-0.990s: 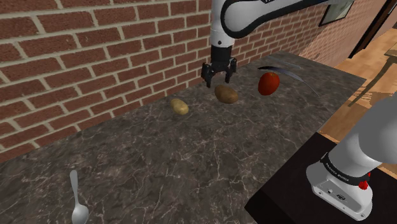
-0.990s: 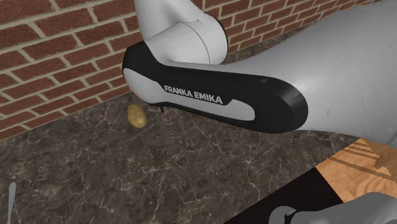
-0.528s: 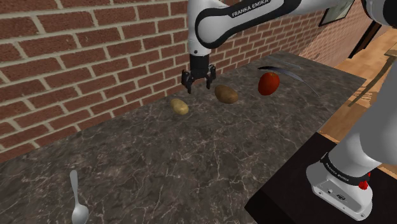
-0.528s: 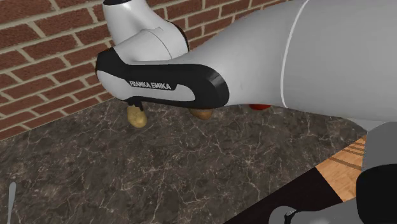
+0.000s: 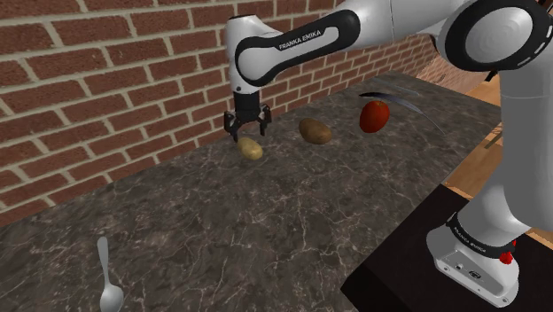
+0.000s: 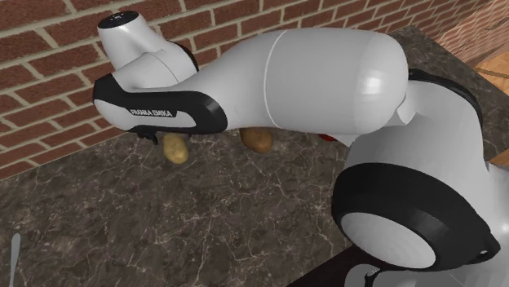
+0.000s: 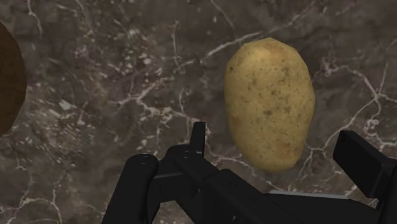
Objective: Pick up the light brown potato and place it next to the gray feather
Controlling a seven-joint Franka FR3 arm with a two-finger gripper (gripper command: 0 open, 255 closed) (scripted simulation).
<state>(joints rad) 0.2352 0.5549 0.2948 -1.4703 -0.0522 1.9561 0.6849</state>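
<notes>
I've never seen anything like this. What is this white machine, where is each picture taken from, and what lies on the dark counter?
The white machine is a robot arm whose black two-finger gripper works as its hand. One picture looks down from beside its stand, another from a camera elsewhere, the third from a camera on the hand. On the dark marbled counter lie a light brown potato, a darker brown potato, a round red fruit, a dark grey feather and a grey spoon. The fingers stand open just above the light brown potato; nothing is held.
</notes>
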